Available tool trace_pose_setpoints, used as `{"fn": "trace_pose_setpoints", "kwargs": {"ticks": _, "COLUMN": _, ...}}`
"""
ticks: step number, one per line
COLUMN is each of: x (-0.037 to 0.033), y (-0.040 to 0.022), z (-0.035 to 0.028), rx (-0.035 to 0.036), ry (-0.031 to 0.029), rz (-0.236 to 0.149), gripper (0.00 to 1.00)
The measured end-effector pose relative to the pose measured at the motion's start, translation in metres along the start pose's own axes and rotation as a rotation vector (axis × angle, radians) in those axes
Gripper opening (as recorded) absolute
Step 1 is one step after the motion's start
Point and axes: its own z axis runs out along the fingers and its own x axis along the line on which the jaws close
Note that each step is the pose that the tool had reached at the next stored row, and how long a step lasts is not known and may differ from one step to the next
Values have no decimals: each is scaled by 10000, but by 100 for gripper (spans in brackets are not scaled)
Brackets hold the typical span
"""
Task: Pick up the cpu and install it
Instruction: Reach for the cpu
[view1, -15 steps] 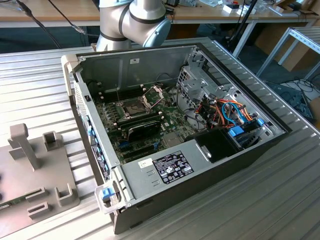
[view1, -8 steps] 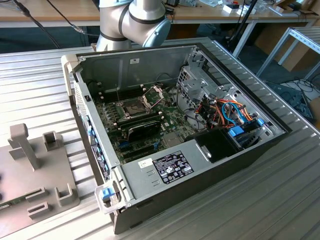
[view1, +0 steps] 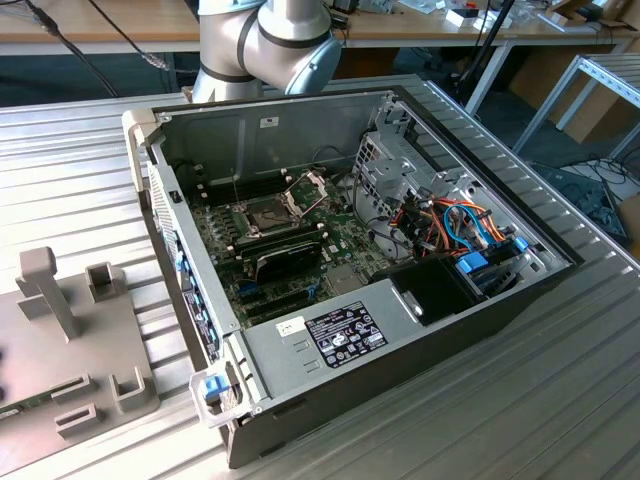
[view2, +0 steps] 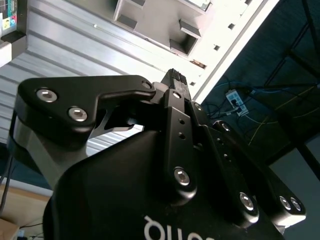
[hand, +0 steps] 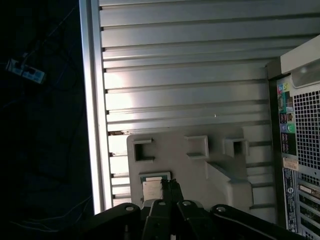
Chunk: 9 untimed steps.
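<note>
On ribbed table (hand: 200, 75), tool (hand: 173, 186) hovers beside cpu (hand: 151, 189) in fixture (hand: 210, 172).

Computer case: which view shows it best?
Exterior view: the whole open computer case with its board. The first wrist view catches its ported rear panel; the second wrist view, one corner.

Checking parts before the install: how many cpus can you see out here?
1. The cpu lies in a recess of the grey fixture, right beside the gripper. The socket in the computer case looks empty; more may be hidden.
</note>
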Motion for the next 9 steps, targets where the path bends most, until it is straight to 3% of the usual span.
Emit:
{"fn": "trace_pose_setpoints", "kwargs": {"ticks": 2, "x": 1, "y": -1, "z": 7, "rx": 8, "ry": 113, "rz": 5, "gripper": 11}}
{"fn": "trace_pose_setpoints", "kwargs": {"ticks": 9, "x": -4, "y": -54, "z": 6, "rx": 10, "ry": 124, "rz": 4, "gripper": 11}}
